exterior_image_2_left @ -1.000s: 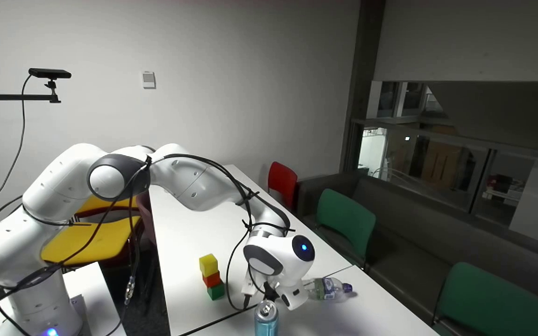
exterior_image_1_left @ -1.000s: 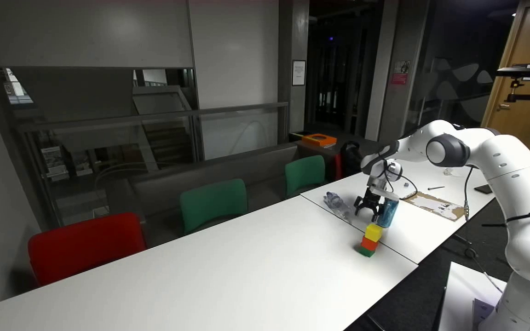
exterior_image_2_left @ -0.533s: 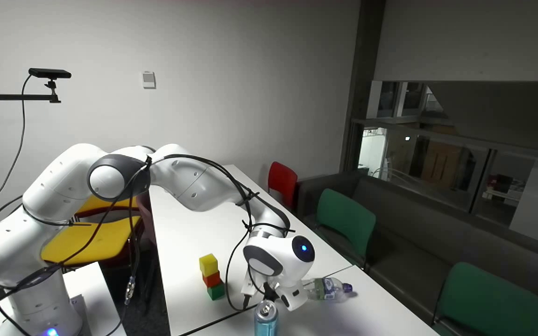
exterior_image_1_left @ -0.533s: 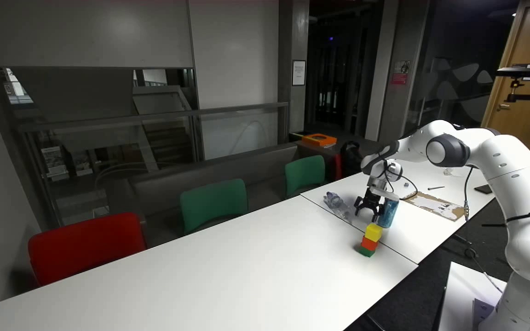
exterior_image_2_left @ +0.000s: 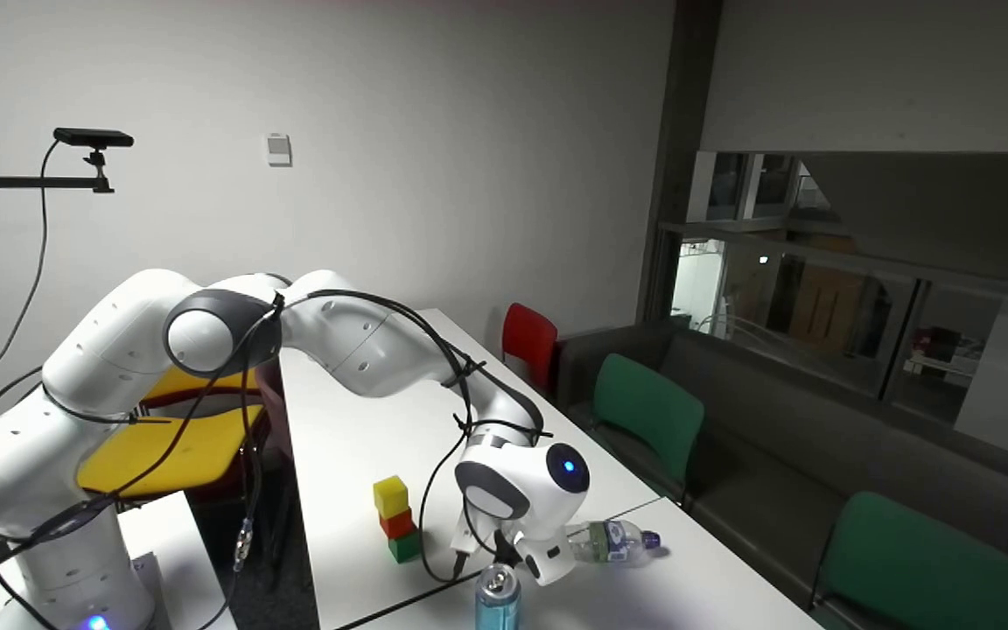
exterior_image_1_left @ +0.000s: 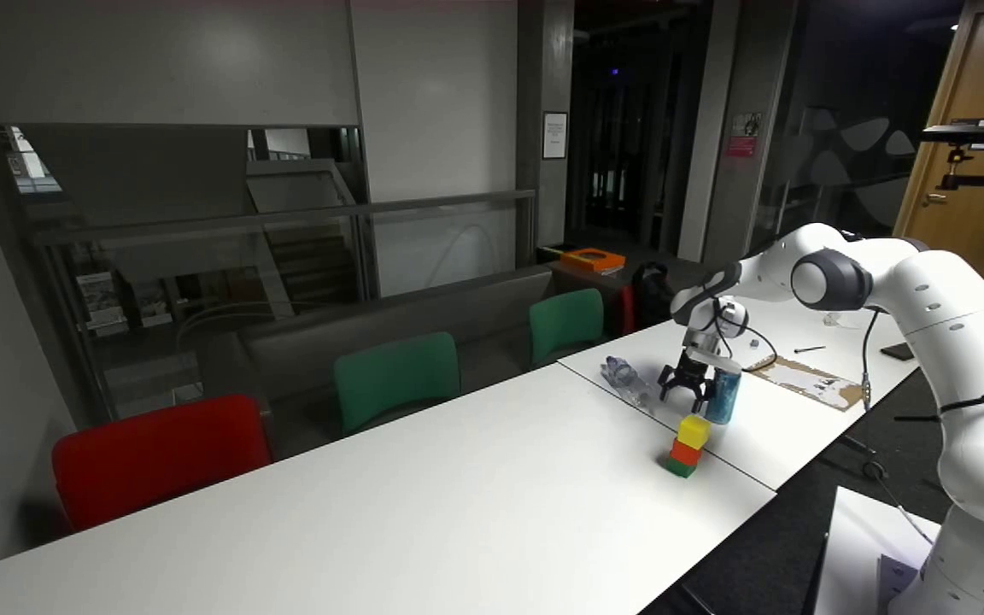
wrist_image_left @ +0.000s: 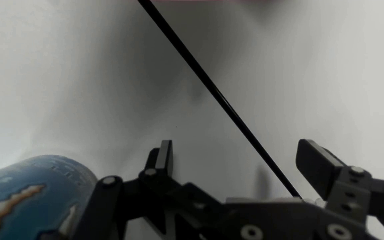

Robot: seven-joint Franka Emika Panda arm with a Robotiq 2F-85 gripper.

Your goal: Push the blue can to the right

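Note:
The blue can [exterior_image_1_left: 723, 400] stands upright on the white table. It also stands at the bottom edge of an exterior view [exterior_image_2_left: 497, 605], its lower part cut off. In the wrist view the can [wrist_image_left: 35, 196] is at the lower left, outside the left finger. My gripper [exterior_image_1_left: 682, 400] is low over the table with its fingers apart. In the wrist view the gripper [wrist_image_left: 235, 150] has only bare table between its fingertips. One finger's outer side is right beside the can; contact looks likely but cannot be told for sure.
A stack of yellow, red and green blocks [exterior_image_1_left: 688, 446] stands near the can, also seen in an exterior view [exterior_image_2_left: 396, 523]. A clear plastic bottle [exterior_image_2_left: 613, 542] lies on the gripper's other side. A torn cardboard piece [exterior_image_1_left: 808, 382] lies behind the can. A dark table seam [wrist_image_left: 218, 95] runs below the gripper.
The can has shifted slightly, to the right in an exterior view, and the gripper has moved a little the same way. The fingers stay apart. Blocks and bottle have not moved.

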